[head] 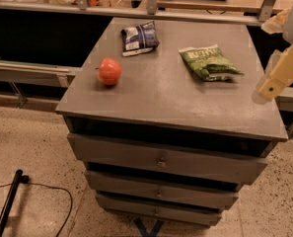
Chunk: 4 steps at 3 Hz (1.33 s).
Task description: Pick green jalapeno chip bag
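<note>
Lying right of centre on the grey bench (pixel 171 100), the green jalapeno chip bag (pixel 208 62) rests flat and crinkled, its pale lettered band turned toward the far edge. The pale cream gripper (pixel 270 82) hangs at the right edge of the frame, over the bench's right side, just right of the bag and apart from it; it is spread fully open. A red apple (pixel 109 71) sits toward the left edge of the bench, and a dark blue-and-white snack bag (pixel 138 37) lies at upper centre. Three drawers (pixel 161 163) fill the bench's front.
</note>
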Each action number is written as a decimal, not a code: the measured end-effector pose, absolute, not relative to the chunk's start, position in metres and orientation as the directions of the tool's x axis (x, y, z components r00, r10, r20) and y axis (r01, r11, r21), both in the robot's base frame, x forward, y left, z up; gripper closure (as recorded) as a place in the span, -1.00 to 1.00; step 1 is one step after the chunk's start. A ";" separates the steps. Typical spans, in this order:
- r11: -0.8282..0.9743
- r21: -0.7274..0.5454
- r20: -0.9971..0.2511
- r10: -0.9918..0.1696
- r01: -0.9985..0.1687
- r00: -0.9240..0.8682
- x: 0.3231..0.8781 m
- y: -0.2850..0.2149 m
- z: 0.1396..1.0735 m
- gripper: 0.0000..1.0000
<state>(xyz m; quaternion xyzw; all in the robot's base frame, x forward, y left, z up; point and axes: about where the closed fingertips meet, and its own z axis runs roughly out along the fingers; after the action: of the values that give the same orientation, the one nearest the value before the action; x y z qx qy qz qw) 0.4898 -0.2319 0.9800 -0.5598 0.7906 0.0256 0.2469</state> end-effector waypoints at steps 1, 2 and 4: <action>0.433 -0.196 -0.517 -0.808 -0.880 -0.283 0.520 -0.251 0.965 -1.00; 0.508 -0.164 -0.568 -0.750 -0.846 -0.340 0.542 -0.275 0.939 -1.00; 0.703 -0.122 -0.643 -0.594 -0.701 -0.484 0.576 -0.311 0.898 -1.00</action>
<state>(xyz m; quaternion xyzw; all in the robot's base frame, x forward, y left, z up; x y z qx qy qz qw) 0.5755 -0.3114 0.8983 -0.3773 0.8577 0.0787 0.3403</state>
